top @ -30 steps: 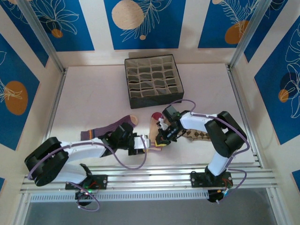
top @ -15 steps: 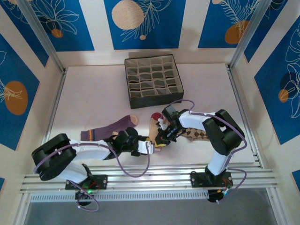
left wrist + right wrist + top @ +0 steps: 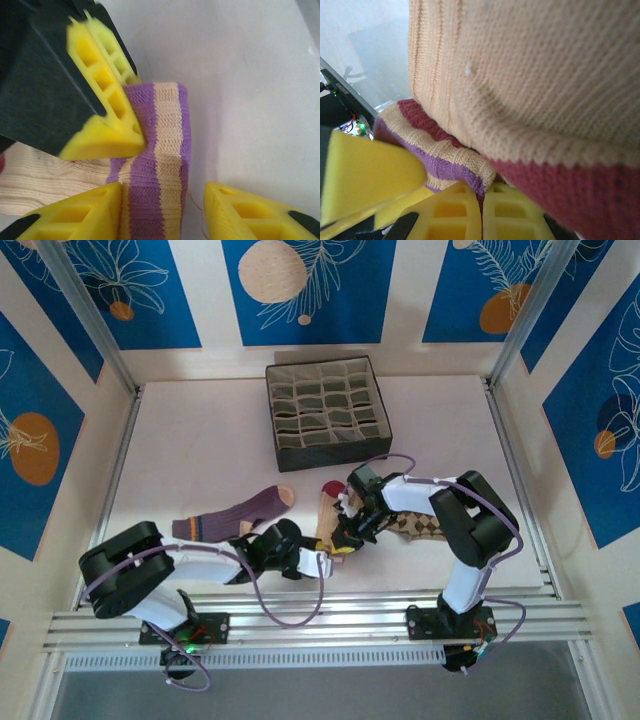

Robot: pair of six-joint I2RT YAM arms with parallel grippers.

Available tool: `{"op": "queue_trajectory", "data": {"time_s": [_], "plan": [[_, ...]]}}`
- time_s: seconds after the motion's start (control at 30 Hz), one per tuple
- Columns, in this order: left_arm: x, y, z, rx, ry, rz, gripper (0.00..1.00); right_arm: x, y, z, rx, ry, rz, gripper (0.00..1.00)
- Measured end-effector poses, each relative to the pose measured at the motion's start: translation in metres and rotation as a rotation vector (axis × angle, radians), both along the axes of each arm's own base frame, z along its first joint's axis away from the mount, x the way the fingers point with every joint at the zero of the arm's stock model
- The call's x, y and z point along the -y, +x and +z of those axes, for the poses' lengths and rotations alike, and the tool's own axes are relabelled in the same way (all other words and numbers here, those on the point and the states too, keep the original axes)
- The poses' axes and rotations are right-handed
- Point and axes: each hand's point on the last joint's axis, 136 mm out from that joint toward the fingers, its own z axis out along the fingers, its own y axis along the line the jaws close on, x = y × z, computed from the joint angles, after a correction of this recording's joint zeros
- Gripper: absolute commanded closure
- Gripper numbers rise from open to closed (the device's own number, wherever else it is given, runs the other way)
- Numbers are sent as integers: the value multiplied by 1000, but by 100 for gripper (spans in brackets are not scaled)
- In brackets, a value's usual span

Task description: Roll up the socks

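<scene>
At lower centre of the overhead view, the beige sock (image 3: 326, 512) with the maroon toe lies on the table (image 3: 200, 440). Its striped cuff (image 3: 160, 165) stands between the released fingers of the left claw (image 3: 162, 202), one finger touching and the other just clear. The right claw (image 3: 482, 200) is clenched, tips against that cuff; I cannot tell whether fabric is pinched. The purple sock (image 3: 235, 515) lies to the left, the diamond-patterned sock (image 3: 425, 528) to the right.

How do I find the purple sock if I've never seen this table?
Start at the grey box at the back of the table, then look nearer and left. The purple sock lies flat there, stretched out. It alone is dark purple with a beige toe; the beige sock beside it has a maroon toe, and the third sock has diamonds.
</scene>
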Motion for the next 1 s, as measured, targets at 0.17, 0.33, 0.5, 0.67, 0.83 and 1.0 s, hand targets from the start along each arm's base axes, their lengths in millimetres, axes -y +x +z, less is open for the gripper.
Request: {"op": "queue_trajectory", "data": {"time_s": [0.17,0.33,0.5,0.67,0.83,1.0], "plan": [[9,7,-8,2,12,10,95,1,-2,0,-12,-4,0,83],[15,8,-4,-36,-3,15,100,7,-1,4,15,-6,-6,51],[17,10,0,-201,-12,39,100,14,-1,8,80,-2,-21,47],[16,12,3,-409,5,80,100,27,-2,11,147,-6,-46,41],[17,15,2,-629,19,113,100,32,-2,18,222,20,-57,42],[21,15,3,-809,13,123,100,31,1,26,297,61,-61,43]]}}
